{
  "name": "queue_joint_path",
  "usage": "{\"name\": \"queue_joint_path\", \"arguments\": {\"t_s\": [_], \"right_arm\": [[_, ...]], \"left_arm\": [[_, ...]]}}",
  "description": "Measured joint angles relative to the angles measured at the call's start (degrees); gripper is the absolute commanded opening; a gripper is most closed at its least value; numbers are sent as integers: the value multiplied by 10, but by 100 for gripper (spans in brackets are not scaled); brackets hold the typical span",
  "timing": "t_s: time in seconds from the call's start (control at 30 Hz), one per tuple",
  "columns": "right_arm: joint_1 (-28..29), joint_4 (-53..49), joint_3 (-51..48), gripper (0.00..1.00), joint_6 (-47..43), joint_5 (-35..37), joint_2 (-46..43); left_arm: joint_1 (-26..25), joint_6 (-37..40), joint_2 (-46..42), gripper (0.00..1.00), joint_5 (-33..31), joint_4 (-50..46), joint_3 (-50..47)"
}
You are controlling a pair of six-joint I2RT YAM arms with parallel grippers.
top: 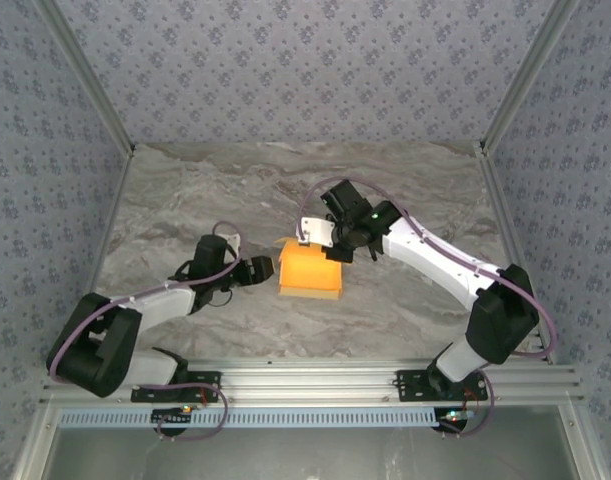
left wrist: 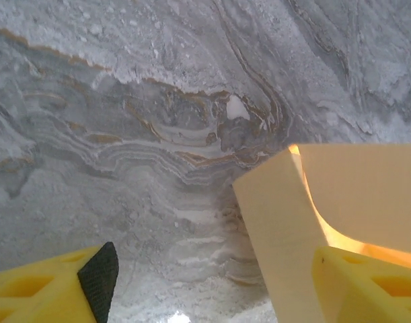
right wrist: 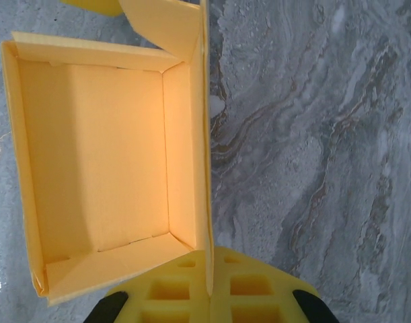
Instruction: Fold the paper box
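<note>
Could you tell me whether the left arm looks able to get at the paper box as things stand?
Probably yes: the left gripper stands open right beside the paper box, with a side flap between its fingers. The right gripper pinches another wall, out of its way.

White arms (top: 430, 250), black joints (top: 502, 318), purple cables (top: 71, 332)

A lab test booth. Patterned wall panels (top: 305, 60) enclose a marble-look table (top: 185, 200). A slotted metal rail (top: 315, 378) edges its near side.
</note>
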Motion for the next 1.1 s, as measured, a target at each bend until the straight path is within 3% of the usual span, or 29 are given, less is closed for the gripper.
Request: {"name": "queue_joint_path", "arguments": {"t_s": [0.1, 0.37, 0.73, 0.83, 0.93, 1.1], "right_arm": [[1, 18, -7, 0, -18, 0, -4], [-16, 74, -70, 0, -38, -26, -83], [-26, 85, -92, 8, -47, -57, -116], [-20, 86, -92, 16, -47, -51, -106], [-15, 92, -90, 46, -32, -46, -88], [-30, 94, -81, 52, 24, -88, -74]], "left_arm": [[-6, -14, -3, 95, 31, 54, -30], [-25, -42, -51, 95, 81, 118, -48], [-31, 5, -64, 91, 69, 71, -23], [-31, 11, -90, 87, 51, 54, -23], [-28, 7, -121, 87, 21, 34, -24], [-23, -3, -169, 90, -29, 23, -52]]}}
